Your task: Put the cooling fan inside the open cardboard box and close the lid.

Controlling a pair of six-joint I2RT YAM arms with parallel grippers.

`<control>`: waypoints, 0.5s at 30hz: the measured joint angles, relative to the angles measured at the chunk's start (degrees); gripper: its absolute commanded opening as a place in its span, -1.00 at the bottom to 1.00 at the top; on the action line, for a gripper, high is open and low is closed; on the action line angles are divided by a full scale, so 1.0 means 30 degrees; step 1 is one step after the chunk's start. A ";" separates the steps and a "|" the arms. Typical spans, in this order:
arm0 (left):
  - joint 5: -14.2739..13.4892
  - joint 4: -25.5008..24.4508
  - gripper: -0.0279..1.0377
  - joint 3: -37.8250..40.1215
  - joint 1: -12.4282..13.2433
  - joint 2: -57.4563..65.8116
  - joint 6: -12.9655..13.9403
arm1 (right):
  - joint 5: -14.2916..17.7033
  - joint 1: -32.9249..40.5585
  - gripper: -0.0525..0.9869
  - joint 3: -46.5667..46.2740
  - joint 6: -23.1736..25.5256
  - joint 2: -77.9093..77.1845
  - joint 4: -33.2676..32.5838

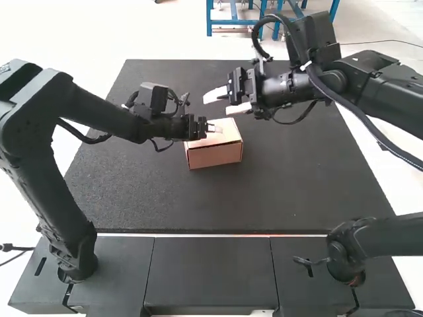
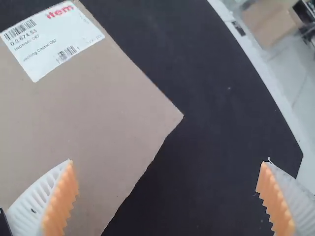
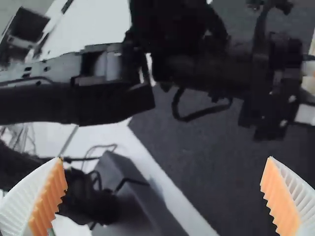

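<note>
A small brown cardboard box [image 1: 215, 146] sits near the middle of the black mat [image 1: 277, 191], its lid lying flat and shut. The lid [image 2: 74, 113] carries a white printed label [image 2: 51, 37]. My left gripper [image 1: 207, 125] hovers at the box's top left edge, open; in its wrist view the left gripper [image 2: 166, 169] has one orange-padded finger [image 2: 59, 196] over the lid and the other over bare mat. My right gripper [image 1: 226, 103] hangs open above and just behind the box, and the right gripper [image 3: 163, 164] faces the left arm [image 3: 98, 98].
The black mat covers most of the table, with white floor around it. Black base plates [image 1: 211, 274] run along the front edge. A blue frame [image 1: 231, 16] stands beyond the mat's far side.
</note>
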 measured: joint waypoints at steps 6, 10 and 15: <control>-0.2601 -0.1916 0.71 0.0984 0.2448 -0.4823 0.1683 | 0.5909 -0.6739 0.85 -0.2696 -0.5712 -0.1443 0.7461; -0.5071 -0.1020 0.71 0.0182 0.5923 -0.7227 0.3075 | 0.6717 -1.3136 0.85 -0.6557 -0.7308 -0.2900 1.3202; -0.7286 0.2929 0.71 -0.3257 0.7912 -1.0717 0.4648 | 0.4444 -1.9591 0.85 -1.1519 -0.7082 -0.3213 1.6808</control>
